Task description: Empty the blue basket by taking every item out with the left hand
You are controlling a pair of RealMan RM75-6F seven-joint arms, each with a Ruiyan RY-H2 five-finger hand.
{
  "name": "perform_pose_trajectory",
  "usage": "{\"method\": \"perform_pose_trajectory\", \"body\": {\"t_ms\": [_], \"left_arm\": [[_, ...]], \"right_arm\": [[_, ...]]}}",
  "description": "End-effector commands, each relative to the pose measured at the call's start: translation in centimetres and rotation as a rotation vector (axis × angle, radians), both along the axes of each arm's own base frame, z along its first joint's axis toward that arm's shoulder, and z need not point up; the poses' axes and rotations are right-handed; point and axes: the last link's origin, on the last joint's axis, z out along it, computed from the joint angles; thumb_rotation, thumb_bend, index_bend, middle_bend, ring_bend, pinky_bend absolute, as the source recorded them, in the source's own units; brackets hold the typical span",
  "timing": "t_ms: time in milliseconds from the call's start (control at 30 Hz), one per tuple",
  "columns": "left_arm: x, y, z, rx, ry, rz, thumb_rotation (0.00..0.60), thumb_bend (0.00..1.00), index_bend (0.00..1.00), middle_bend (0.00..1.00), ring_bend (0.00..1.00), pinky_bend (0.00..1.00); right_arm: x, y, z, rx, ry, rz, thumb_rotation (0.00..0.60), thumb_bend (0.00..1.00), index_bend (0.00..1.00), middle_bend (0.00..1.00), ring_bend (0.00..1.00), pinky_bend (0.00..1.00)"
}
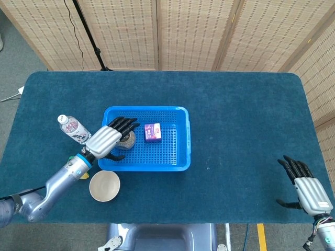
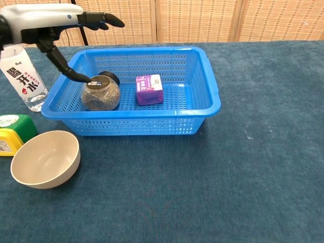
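The blue basket (image 1: 180, 144) (image 2: 207, 96) sits left of the table's middle. Inside lie a round glass jar (image 1: 125, 141) (image 2: 100, 95) with a black lid at the left and a small purple box (image 1: 153, 132) (image 2: 149, 89) beside it. My left hand (image 1: 107, 138) (image 2: 55, 20) hovers open above the jar, fingers spread over the basket's left part, thumb reaching down toward the jar's lid. My right hand (image 1: 309, 191) hovers open above the table near the front right corner, far from the basket.
A beige bowl (image 1: 104, 185) (image 2: 45, 159) stands in front of the basket's left corner. A yellow-green container (image 2: 12, 134) lies left of the bowl. A clear water bottle (image 1: 75, 129) (image 2: 23, 78) lies left of the basket.
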Motion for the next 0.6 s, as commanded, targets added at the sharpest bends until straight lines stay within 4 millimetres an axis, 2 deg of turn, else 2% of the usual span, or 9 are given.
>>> {"method": "perform_pose_trajectory", "body": {"t_ms": [33,300,600], "left_arm": [[2.7,2.2,-3.0,-0.024,0.037,0.022,0.6,0.19,0.0,0.0,0.0,0.03],[4.8,4.1,-7.9,-0.035,0.073,0.104,0.6,0.2,0.0,0.0,0.0,0.03],[6.0,5.7,-10.8,-0.023,0.108,0.149,0.6,0.2,0.0,0.0,0.0,0.03]], "right_arm": [[-0.1,-0.1,0.0,0.002,-0.001,-0.005,0.6,0.0,0.0,0.0,0.0,0.0],[-0.4,-0.5,0.0,0.007,-0.004,-0.019,0.6,0.0,0.0,0.0,0.0,0.0],[-0.9,-0.9,0.3,0.002,-0.01,-0.039,0.6,0.0,0.0,0.0,0.0,0.0]]}}
